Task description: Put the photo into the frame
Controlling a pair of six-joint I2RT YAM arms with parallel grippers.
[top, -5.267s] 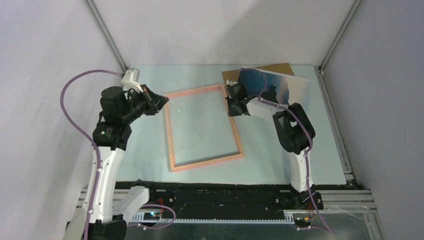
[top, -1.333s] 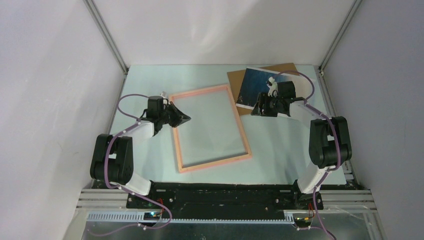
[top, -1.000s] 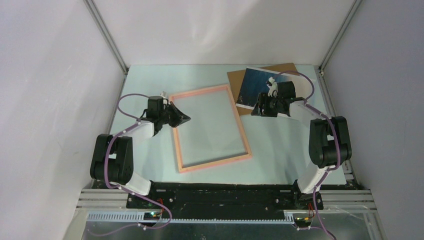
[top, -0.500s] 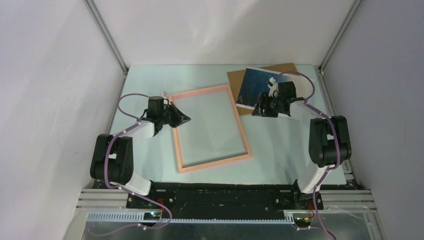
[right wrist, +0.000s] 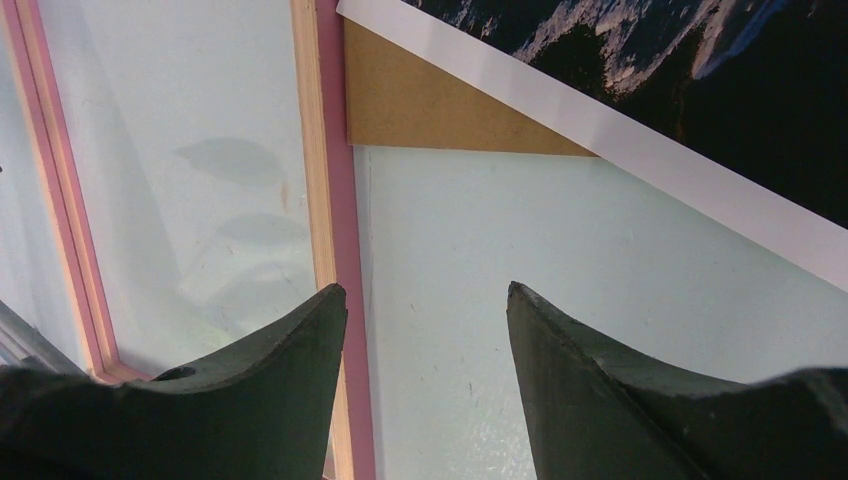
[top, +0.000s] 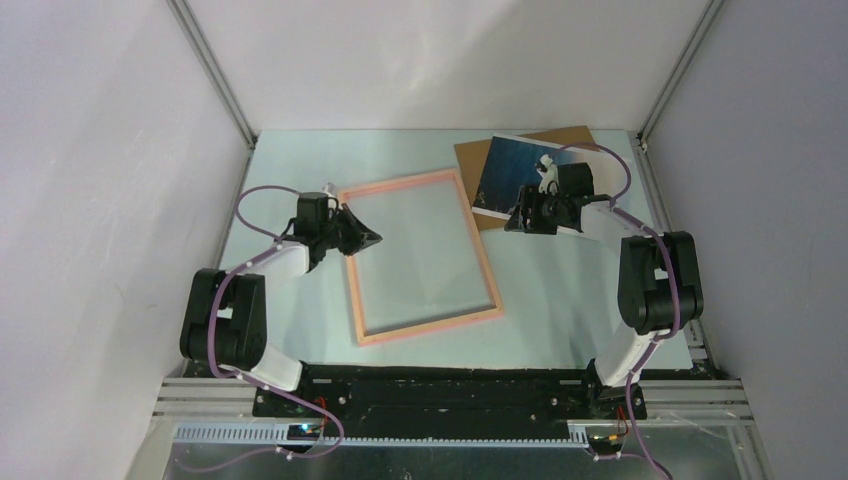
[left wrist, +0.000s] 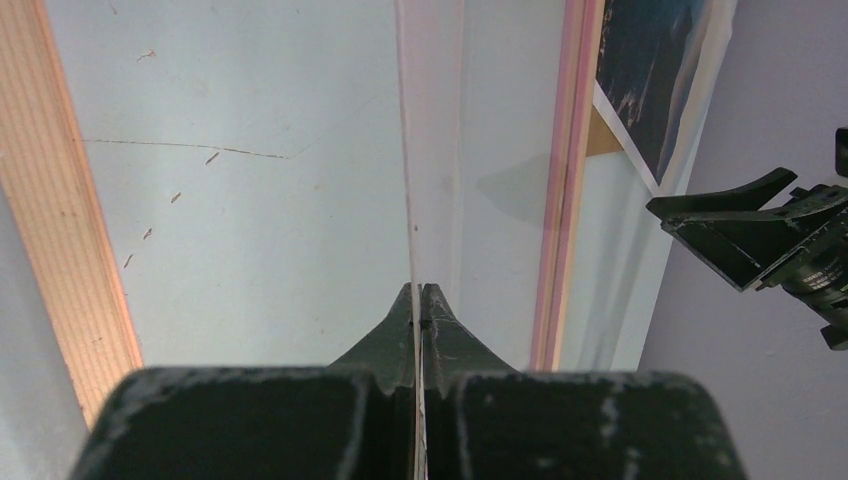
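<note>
The pink frame (top: 478,245) lies flat mid-table; its rails also show in the left wrist view (left wrist: 565,200) and the right wrist view (right wrist: 335,150). The photo (top: 508,168), a dark blue seascape with a white border (right wrist: 650,40), rests at the back right on a brown board. My left gripper (top: 372,238) reaches over the frame's left rail and is shut on a thin clear sheet (left wrist: 425,150), seen edge-on inside the frame. My right gripper (top: 515,222) hovers open and empty over bare table (right wrist: 425,290), between the frame's right rail and the photo.
The brown backing board (top: 562,140) lies under the photo in the back right corner, and one of its corners (right wrist: 430,100) touches the frame's rail. White walls close in the table on three sides. The right gripper (left wrist: 740,225) shows in the left wrist view.
Over the last second the right gripper edged slightly towards the photo; the left has not moved. Five seconds ago both arms stood elsewhere, and the photo and the frame lay a little further left.
</note>
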